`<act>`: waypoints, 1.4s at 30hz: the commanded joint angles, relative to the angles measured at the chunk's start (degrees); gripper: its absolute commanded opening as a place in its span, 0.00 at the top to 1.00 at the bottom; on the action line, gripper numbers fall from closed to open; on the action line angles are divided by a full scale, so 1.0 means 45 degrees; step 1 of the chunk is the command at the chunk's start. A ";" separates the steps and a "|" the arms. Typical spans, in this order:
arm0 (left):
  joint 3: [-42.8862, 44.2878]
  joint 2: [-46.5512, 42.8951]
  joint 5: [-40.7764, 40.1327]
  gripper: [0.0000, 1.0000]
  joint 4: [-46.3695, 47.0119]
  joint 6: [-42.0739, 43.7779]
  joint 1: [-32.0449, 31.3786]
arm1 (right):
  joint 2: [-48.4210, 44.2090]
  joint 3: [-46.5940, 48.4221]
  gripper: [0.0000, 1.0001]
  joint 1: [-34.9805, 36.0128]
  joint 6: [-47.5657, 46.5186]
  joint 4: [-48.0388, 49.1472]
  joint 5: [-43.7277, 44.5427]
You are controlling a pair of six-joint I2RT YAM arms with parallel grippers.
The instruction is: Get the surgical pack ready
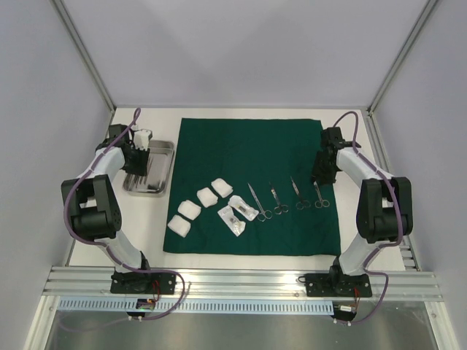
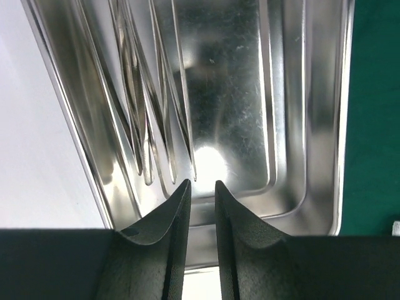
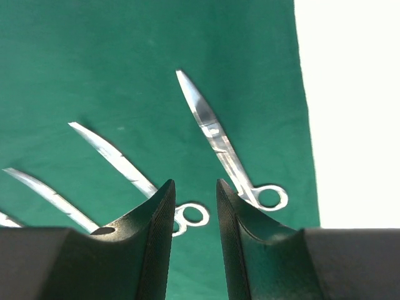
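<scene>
Dark green cloth [image 1: 241, 157] lies spread flat across the centre of the white worktop [image 1: 146, 240]; a steel tray [image 1: 163, 166] sits on the worktop just beside the cloth's upper left edge. Four white gauze squares [image 1: 207, 197] form a diagonal row at the cloth's lower left, the lowest one at the very edge; two small packets [image 1: 241, 207] lie just right of them. Four slim metal instruments [image 1: 277, 198] lie side by side right of centre, ring handles toward the bottom of the frame. The left pincer [image 2: 199, 184] hangs over the tray, fingers slightly apart, nothing between them; bright slim streaks cross the tray floor, and whether these are instruments or reflections cannot be told. The right pincer [image 3: 195, 182] hangs above the rightmost scissors [image 3: 228, 153], fingers apart and empty.
</scene>
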 commanded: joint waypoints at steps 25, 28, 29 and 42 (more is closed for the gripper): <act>-0.0469 -0.0878 0.1231 0.69 -0.0778 0.0662 0.0058 | 0.2676 0.0882 1.00 0.0197 -0.2710 -0.1185 0.1557; -0.0489 -0.0859 0.1269 0.69 -0.0778 0.0682 0.0038 | 0.2188 0.0824 1.00 0.0217 -0.2730 -0.1166 0.1576; -0.0489 -0.0839 0.1270 0.69 -0.0797 0.0701 0.0038 | 0.1955 0.0824 1.00 0.0217 -0.2711 -0.1146 0.1596; -0.0450 -0.0937 0.1542 0.70 -0.0954 0.0818 0.0058 | -0.0273 0.0101 0.99 0.0217 -0.2262 -0.0072 0.1655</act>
